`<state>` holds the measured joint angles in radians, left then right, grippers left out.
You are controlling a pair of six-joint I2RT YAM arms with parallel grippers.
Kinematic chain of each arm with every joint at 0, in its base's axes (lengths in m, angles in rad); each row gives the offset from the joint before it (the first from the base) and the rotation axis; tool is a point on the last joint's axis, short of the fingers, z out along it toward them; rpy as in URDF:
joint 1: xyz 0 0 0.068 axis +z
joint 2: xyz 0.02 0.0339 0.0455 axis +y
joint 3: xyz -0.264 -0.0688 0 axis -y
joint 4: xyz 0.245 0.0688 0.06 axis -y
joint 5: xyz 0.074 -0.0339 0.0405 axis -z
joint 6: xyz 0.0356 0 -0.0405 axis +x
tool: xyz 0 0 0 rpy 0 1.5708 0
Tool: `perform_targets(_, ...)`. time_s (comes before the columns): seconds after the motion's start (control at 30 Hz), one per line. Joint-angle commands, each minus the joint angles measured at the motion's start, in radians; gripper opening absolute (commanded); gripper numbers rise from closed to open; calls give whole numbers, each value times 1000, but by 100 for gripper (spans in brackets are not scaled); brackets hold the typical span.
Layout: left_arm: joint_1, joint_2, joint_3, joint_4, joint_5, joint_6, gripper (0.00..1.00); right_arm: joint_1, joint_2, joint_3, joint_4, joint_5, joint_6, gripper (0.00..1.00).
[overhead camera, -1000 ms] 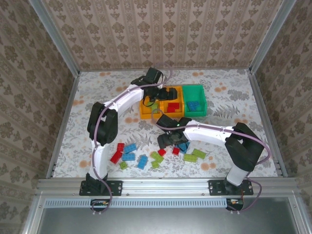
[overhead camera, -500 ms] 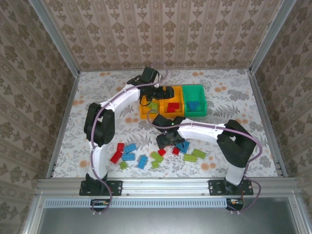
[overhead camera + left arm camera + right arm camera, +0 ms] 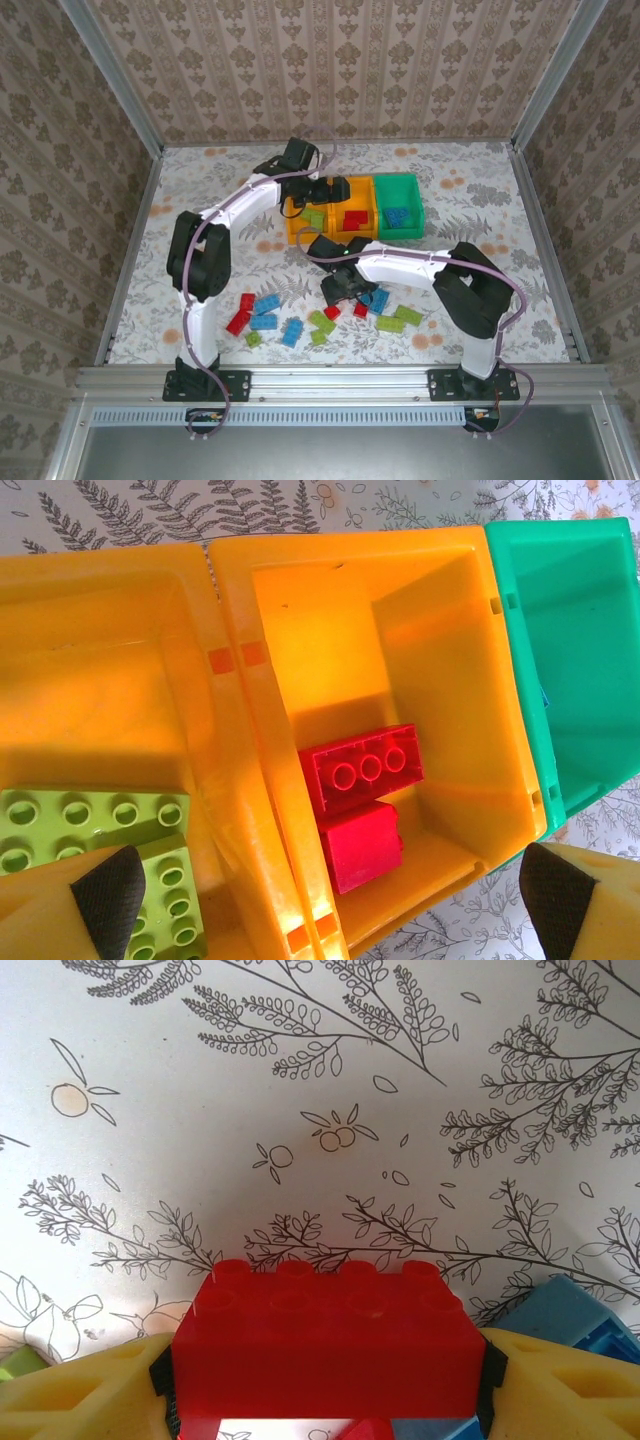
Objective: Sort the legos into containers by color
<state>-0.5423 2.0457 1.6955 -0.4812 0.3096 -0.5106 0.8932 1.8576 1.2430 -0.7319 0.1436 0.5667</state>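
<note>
My left hand hangs over the row of three bins that sits mid-desk toward the far edge. Its jaws are spread wide with nothing between them. One fingertip is over the left orange bin, and the other is just past the near corner of the green bin. Lime bricks lie in the left orange bin, and two red bricks lie touching each other in the middle orange bin. From the top camera I see blue bricks in the green bin. My right hand is down nearer the middle of the desk, closed on a red brick that it grips by the short ends between the pads. I can't tell whether that brick touches the desk or sits just off it. A blue brick lies just beside it. The loose legos, red, blue and lime, are strewn along the near edge, between the two arm bases.
</note>
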Motion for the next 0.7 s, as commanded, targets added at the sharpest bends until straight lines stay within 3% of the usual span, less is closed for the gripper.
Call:
perform_targets(0.0, 7, -56, -19, 5, -11, 7, 100, 7, 27, 35, -42, 18, -8, 74)
perform_targets(0.13, 10, -65, -31, 5, -17, 9, 100, 6, 15, 36, -46, 32, -7, 65)
perform_targets(0.3, 12, -82, -53, 3, -31, 19, 100, -9, -73, 55, -43, 54, -26, 65)
perform_targets(0.53, 11, -126, -119, -7, -60, 44, 100, -133, -208, 54, 48, 36, -61, 65)
perform_targets(0.67, 12, -160, -167, -4, -73, 46, 100, -209, -205, 73, 102, 37, -102, 65)
